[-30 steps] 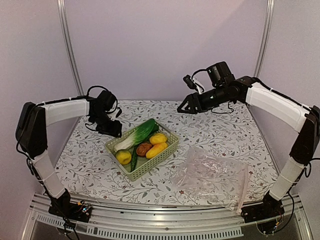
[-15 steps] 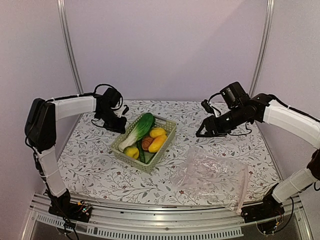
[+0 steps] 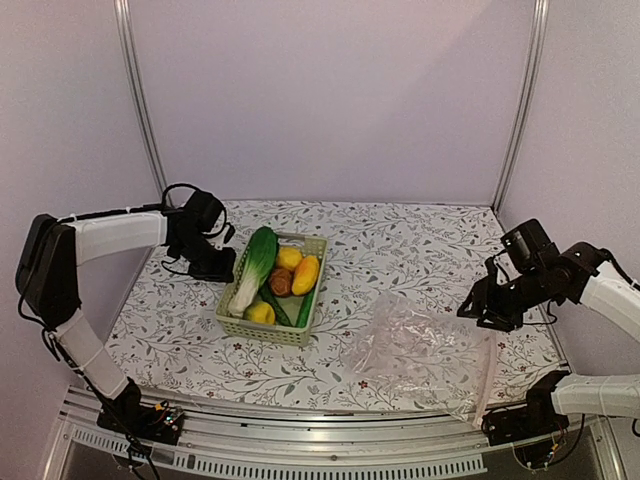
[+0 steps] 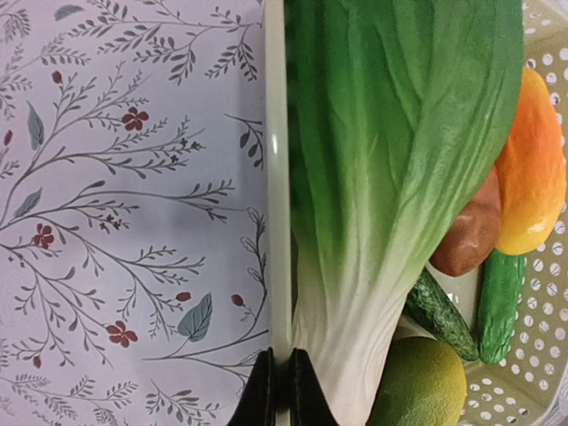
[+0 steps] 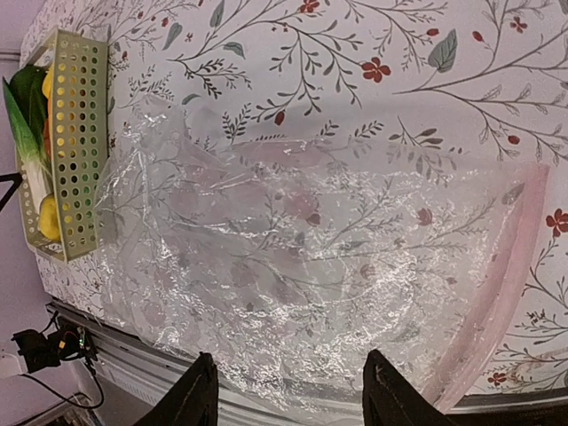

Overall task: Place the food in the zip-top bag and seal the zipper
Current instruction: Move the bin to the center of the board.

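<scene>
The right gripper (image 5: 288, 368), jaws apart, hung nearer the zip-top bag (image 5: 311, 266), its zipper (image 5: 508, 266) running along the right edge; the left gripper (image 4: 281, 386) was clamped on the basket (image 4: 277, 177) rim.

- The left arm (image 3: 118, 228) and right arm (image 3: 614, 299) are covered with white sleeves between black joints.
- Black cables (image 3: 176, 188) are looped at the wrists.
- The left gripper (image 4: 278, 390) and right gripper (image 5: 288, 377) are fitted with black fingers.
</scene>
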`<state>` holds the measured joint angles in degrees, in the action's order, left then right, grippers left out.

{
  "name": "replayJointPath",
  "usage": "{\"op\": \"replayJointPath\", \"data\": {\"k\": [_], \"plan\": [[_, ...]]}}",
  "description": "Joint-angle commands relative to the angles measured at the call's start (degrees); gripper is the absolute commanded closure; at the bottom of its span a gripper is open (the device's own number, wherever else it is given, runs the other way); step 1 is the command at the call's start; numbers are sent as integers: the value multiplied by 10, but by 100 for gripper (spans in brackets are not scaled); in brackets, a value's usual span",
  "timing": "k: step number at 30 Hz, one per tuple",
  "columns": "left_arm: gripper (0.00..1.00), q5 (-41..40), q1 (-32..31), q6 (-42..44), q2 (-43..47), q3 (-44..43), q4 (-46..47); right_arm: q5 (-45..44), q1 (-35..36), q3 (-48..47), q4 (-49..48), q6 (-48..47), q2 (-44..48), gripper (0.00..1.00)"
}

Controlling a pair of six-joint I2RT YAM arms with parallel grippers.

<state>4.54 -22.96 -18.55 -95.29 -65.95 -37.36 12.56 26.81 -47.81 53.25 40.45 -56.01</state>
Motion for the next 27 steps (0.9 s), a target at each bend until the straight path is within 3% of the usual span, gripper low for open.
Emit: {"op": "replayJointPath", "data": {"k": [1, 4, 11, 13, 20, 23, 27], "plan": [[100, 26, 0, -13, 19, 12, 6, -36, -3, 27, 54, 86, 33, 43], [98, 39, -8, -24, 23, 20, 14, -24, -4, 66, 65, 115, 60, 41], [48, 31, -14, -46, 28, 19, 10, -17, -3, 74, 71, 150, 68, 34], [41, 22, -14, -50, 36, 15, 11, -10, -4, 79, 72, 167, 58, 31], [39, 19, -16, -57, 73, -11, 20, 32, -3, 149, 4, 243, 47, 28], [39, 16, -21, -48, 97, -28, 21, 31, -3, 142, -43, 235, -3, 28], [28, 133, -60, 6, 110, -58, 55, 28, -3, 113, -103, 213, -62, 29]]}}
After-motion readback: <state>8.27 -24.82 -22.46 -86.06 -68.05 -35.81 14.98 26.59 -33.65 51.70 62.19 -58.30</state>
